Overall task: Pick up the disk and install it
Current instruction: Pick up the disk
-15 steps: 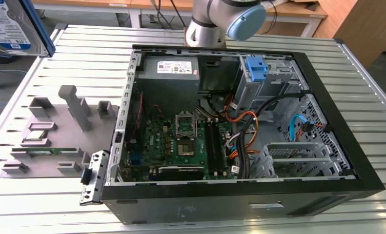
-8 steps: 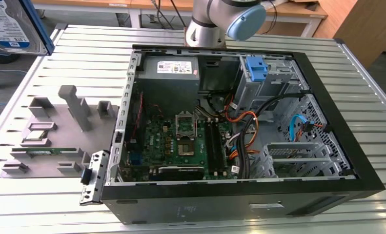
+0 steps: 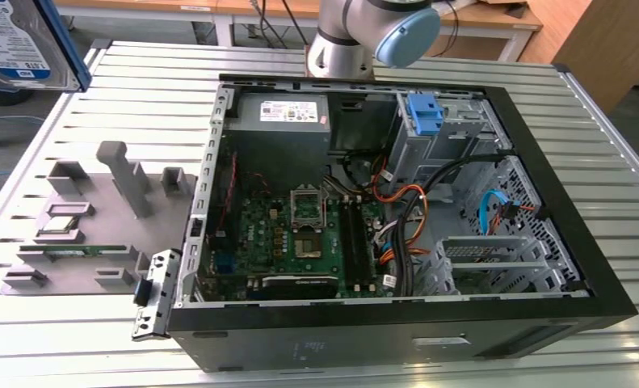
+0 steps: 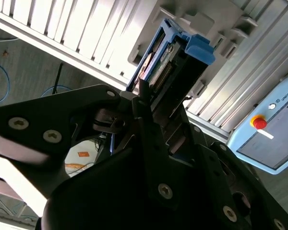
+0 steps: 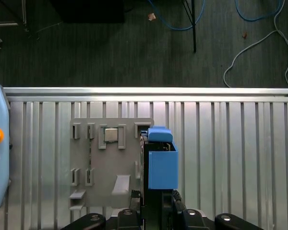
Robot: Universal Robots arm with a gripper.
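Between the gripper's point(image 5: 154, 203) clenched jaws, the disk point(image 3: 18, 36) hangs edge-on, grasped at one end, with the grey fixture tray point(image 5: 101, 163) and slatted table point(image 5: 230, 158) beyond the jaws. The drive looks rigid, dense and shock-sensitive. It likely handles best squeezed firmly across its blue side rails point(image 5: 162, 165), clear of the connector and circuit face.

The arm point(image 3: 346, 44) stands at the far side of the exterior view, a silver link with a pale blue joint cap. In both wrist views the black gripper point(image 5: 156, 201) has its fingers point(image 4: 145, 115) clamped on the disk point(image 5: 162, 167), held edge-on between them, with the bolted black gripper body behind
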